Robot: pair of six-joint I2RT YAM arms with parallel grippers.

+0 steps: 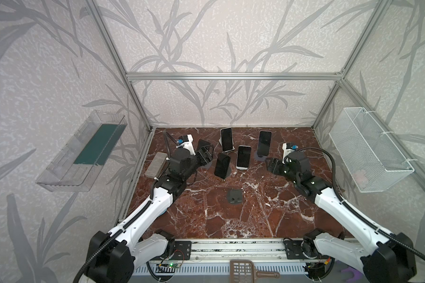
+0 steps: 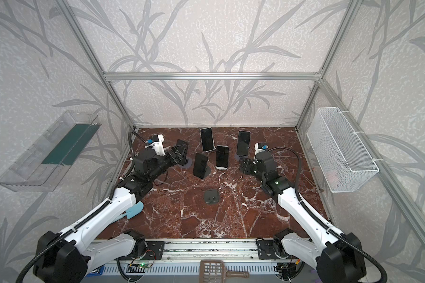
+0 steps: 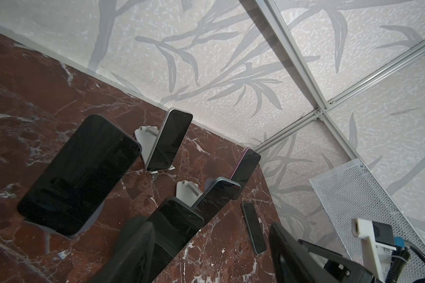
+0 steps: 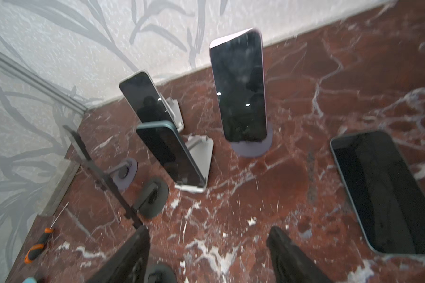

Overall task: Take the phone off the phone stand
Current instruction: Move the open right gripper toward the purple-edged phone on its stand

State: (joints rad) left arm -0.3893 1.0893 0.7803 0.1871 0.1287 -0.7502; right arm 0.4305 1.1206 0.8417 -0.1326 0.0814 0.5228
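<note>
Several dark-screened phones lean on stands at the back of the marble table. One phone [image 1: 226, 139] sits on a white stand and a pink-edged phone [image 1: 264, 142] on a round grey stand [image 4: 252, 147]. A blue-edged phone [image 1: 243, 156] sits on a white stand, and another phone [image 1: 222, 165] on a black stand. A further phone [image 3: 79, 171] on a grey round stand is just beside my left gripper [image 3: 211, 254], which is open over bare marble. My right gripper [image 4: 209, 254] is open and empty, short of the pink-edged phone. A loose phone [image 4: 383, 193] lies flat beside it.
An empty black stand [image 1: 234, 196] sits mid-table. A grey block [image 1: 155, 164] and an orange-handled screwdriver [image 4: 36, 247] lie along the left wall, with a blue spatula [image 2: 133, 210] under the left arm. A wire basket [image 1: 368, 152] hangs on the right wall, a clear shelf [image 1: 84, 152] on the left.
</note>
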